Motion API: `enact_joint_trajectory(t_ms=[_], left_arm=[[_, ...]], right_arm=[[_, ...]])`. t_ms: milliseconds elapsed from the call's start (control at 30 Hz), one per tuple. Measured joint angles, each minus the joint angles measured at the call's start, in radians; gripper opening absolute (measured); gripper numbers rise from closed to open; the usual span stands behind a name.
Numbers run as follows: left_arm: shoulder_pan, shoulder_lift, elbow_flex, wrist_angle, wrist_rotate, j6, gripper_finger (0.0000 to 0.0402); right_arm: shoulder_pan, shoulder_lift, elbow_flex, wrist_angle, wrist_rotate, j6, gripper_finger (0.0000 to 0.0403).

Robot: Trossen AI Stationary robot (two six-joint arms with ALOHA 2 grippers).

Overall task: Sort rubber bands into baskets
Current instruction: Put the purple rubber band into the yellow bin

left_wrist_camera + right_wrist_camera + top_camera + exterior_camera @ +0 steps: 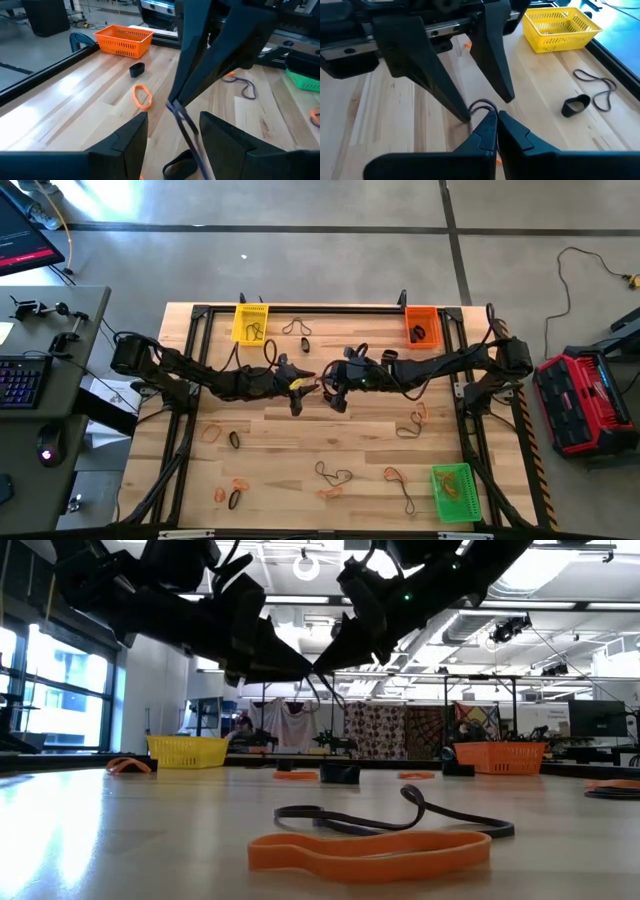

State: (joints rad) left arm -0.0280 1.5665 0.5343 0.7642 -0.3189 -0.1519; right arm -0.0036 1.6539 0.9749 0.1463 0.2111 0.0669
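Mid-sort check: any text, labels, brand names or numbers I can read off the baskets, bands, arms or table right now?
None can be read.
Yellow basket, orange basket, green basket: plain mesh, no label showing.
Rubber bands, such as the orange one: no markings.
Left gripper, right gripper, wooden table: no lettering visible.
Monitor beside the table: red screen content, too small to read.
Red and black case: any marking too small to read.

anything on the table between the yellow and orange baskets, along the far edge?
Yes. In the high view, a dark rubber band lies on the wood between the yellow basket and the orange basket, nearer the yellow one. A small, thick black band lies just in front of it.
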Motion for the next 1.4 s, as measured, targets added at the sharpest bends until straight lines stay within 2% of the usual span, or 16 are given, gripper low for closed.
enact_joint_trajectory(t_ms=[133, 367, 533, 667, 933, 1133, 1300, 1400], left_arm=[[0.000, 0.000, 0.000, -0.001, -0.001, 0.002, 0.0136], [0.000, 0.000, 0.000, -0.004, 0.004, 0.075, 0.0011], [0.000, 0.000, 0.000, -0.005, 0.004, 0.079, 0.0007], [0.003, 0.000, 0.000, -0.005, 0.004, 0.085, 0.0003], [0.015, -0.019, 0.000, -0.034, 0.005, 0.085, 0.0001], [0.040, -0.145, 0.000, -0.183, -0.046, 0.104, 0.0001], [0.103, -0.314, 0.000, -0.400, -0.122, 0.080, 0.0000], [0.147, -0.420, 0.000, -0.553, -0.207, 0.066, 0.0000]], right_arm=[[0.005, 0.000, 0.000, 0.000, 0.000, 0.002, 0.0000], [0.006, 0.000, 0.000, 0.001, 0.000, 0.003, 0.0000], [0.010, 0.000, 0.000, 0.001, -0.004, 0.003, 0.0001], [0.026, 0.000, 0.000, 0.001, -0.005, -0.023, 0.0017], [0.060, 0.000, 0.000, -0.006, 0.152, -0.023, 0.0112], [0.064, 0.000, 0.000, -0.020, 0.208, -0.023, 0.0159], [0.063, 0.000, 0.000, -0.038, 0.208, -0.015, 0.0160], [0.063, 0.000, 0.000, -0.047, 0.208, -0.002, 0.0155]])
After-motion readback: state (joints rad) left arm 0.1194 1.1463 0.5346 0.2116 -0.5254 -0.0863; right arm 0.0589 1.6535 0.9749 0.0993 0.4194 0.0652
